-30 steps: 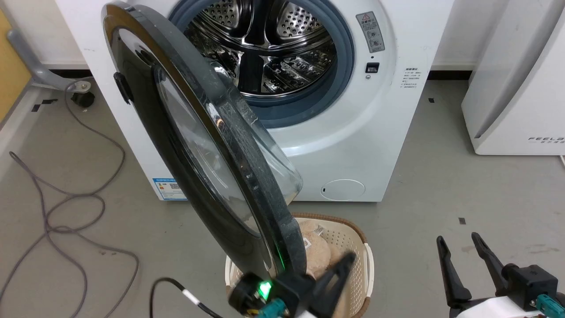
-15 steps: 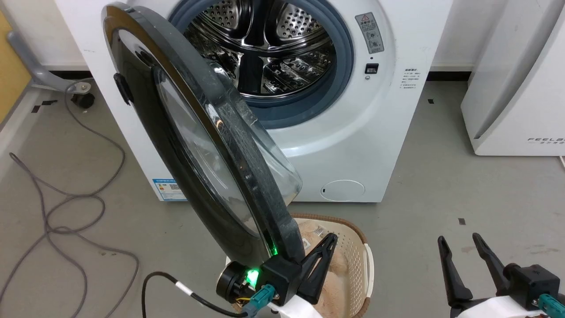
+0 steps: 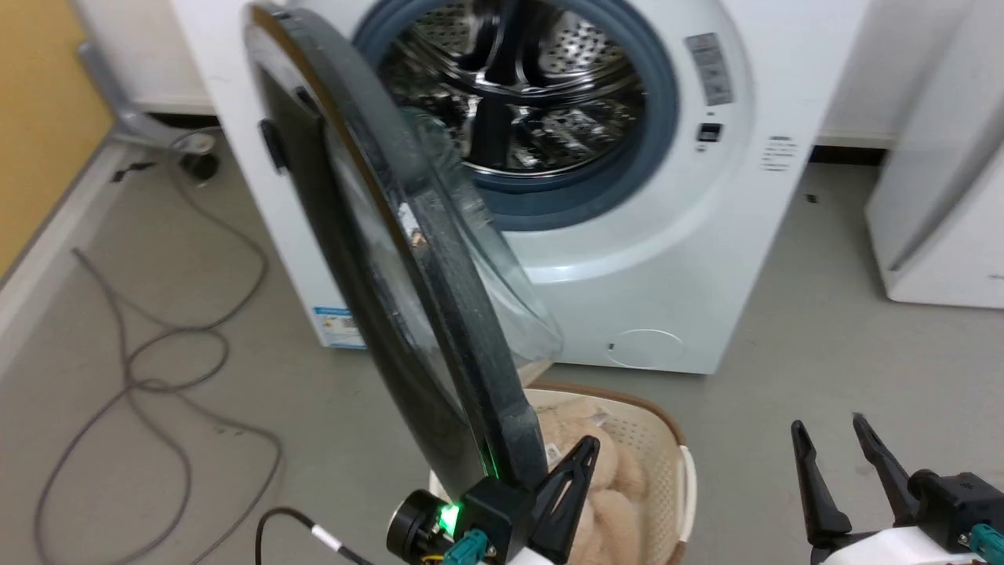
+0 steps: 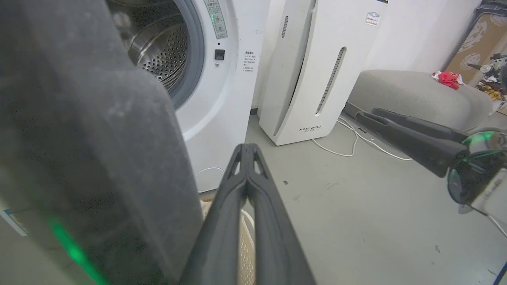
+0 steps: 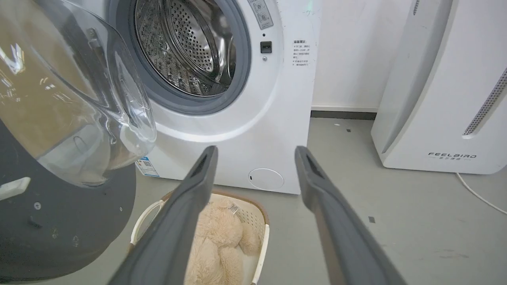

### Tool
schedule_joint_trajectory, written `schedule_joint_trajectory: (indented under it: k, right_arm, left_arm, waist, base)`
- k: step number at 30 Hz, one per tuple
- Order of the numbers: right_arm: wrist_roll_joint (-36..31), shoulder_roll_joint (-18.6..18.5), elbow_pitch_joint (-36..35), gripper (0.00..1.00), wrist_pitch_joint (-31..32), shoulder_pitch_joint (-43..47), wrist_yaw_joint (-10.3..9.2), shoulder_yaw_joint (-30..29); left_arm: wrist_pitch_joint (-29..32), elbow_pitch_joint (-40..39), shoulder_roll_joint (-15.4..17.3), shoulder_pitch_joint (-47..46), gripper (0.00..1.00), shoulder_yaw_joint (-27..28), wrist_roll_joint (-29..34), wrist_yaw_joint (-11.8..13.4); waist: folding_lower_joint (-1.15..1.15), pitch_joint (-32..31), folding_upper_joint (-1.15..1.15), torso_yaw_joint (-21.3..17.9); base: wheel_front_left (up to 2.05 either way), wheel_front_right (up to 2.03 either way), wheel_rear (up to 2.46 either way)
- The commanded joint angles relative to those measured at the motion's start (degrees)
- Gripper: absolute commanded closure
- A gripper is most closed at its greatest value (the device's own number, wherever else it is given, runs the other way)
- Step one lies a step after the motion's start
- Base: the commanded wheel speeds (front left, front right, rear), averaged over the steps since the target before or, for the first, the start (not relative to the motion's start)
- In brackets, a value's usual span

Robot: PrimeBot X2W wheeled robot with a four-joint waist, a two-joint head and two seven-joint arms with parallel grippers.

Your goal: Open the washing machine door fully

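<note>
While the washing machine door (image 3: 439, 314) stands about halfway open, edge-on in the head view, the left gripper (image 3: 588, 449) sits at the door's lowest rim with the dark rim just to the left of its jaws. Its jaws are pressed together on nothing. Well to their right, the right gripper (image 3: 830, 428) hangs idle with its jaws spread apart and empty. Beyond both, the washing machine (image 3: 651, 259) shows its steel drum. A pale basket (image 3: 684, 479) holding a plush toy (image 3: 608, 486) sits on the floor just behind the left jaws, under the door's swing.

From the left wrist, the door (image 4: 91, 138) is a dark wall immediately left of the closed jaws. Whether they are touching cannot be told. Ahead and right of the jaws stands a white appliance (image 4: 301, 71), with a grey cushion (image 4: 416, 91) further right.

From the right wrist, the door's glass bowl (image 5: 79, 99) bulges far left of the open jaws, the basket lies below between them, and the drum is ahead.

Judgement: the step is pushing the door further left. Press on the matte rim rather than the slick glass, follow the hinge's arc, and stay above the basket.

Smooth grey floor (image 3: 784, 329) is scuffed. Loose cable (image 3: 157, 361) loops far left of the jaws.
</note>
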Motion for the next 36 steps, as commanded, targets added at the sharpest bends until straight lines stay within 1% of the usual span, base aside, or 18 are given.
schedule_joint_trajectory:
  k: [1, 5, 11, 18, 24, 29, 33, 35, 36]
  right_arm:
    - [0.1, 0.3, 0.0, 0.0, 0.0, 0.5, 0.03, 0.0]
    - [0.1, 0.3, -0.1, 0.0, -0.1, 0.5, 0.03, -0.6]
    - [0.0, 0.3, -0.2, 0.0, -0.2, 0.5, 0.03, -1.5]
    - [-0.1, 0.3, -0.7, 0.0, -0.3, 1.0, 0.03, -2.6]
    - [0.0, 0.3, -1.0, 0.0, -0.1, 0.8, 0.03, -3.7]
    - [-0.6, 0.3, -1.0, 0.0, 0.4, -0.8, 0.03, -2.3]
    - [-1.0, 0.3, -0.8, 0.0, 0.6, -2.0, 0.03, -1.8]
    - [-1.1, 0.3, -0.8, 0.0, 0.7, -2.4, 0.03, -1.6]
    - [-1.1, 0.3, -0.7, 0.0, 0.6, -2.5, 0.03, -1.6]
  left_arm:
    - [-0.4, -0.1, 0.6, 0.7, 1.0, 0.6, -0.2, 0.4]
    - [-0.7, -0.8, 1.0, 2.1, 1.0, 0.1, -0.3, 0.7]
    - [-1.5, -3.4, 2.1, 4.3, 1.0, 0.6, -0.7, 1.7]
    - [-3.3, -7.1, 3.3, 5.4, 1.0, 1.8, -0.8, 2.7]
    - [-5.0, -9.7, 3.8, 6.5, 1.0, 3.6, -1.5, 3.9]
    - [-5.8, -10.9, 4.7, 8.1, 1.0, 6.5, -2.1, 6.2]
    - [-6.4, -10.8, 5.6, 8.8, 1.0, 9.4, -3.5, 7.3]
    - [-6.8, -10.4, 5.9, 8.8, 1.0, 11.4, -4.5, 7.6]
    - [-7.2, -9.4, 6.6, 8.5, 1.0, 13.8, -5.4, 7.9]
  waist:
    - [0.0, 0.1, -0.01, 1.6]
    - [0.0, 0.0, -0.01, 5.2]
    - [0.0, 0.1, -0.01, 11.4]
    - [0.0, 0.7, -0.01, 19.0]
    - [0.0, 1.2, -0.01, 24.3]
    - [0.0, 2.4, -0.01, 25.0]
    - [0.0, 3.2, -0.01, 25.2]
    - [0.0, 3.4, -0.01, 25.2]
    - [0.0, 3.4, -0.01, 25.1]
  base:
    - [0.0, 0.0, 0.0]
    - [0.0, 0.0, 0.0]
    - [0.0, 0.0, 0.0]
    - [0.0, 0.0, 0.0]
    - [0.0, 0.0, 0.0]
    - [0.0, 0.0, 0.0]
    - [0.0, 0.0, 0.0]
    - [0.0, 0.0, 0.0]
    - [0.0, 0.0, 0.0]
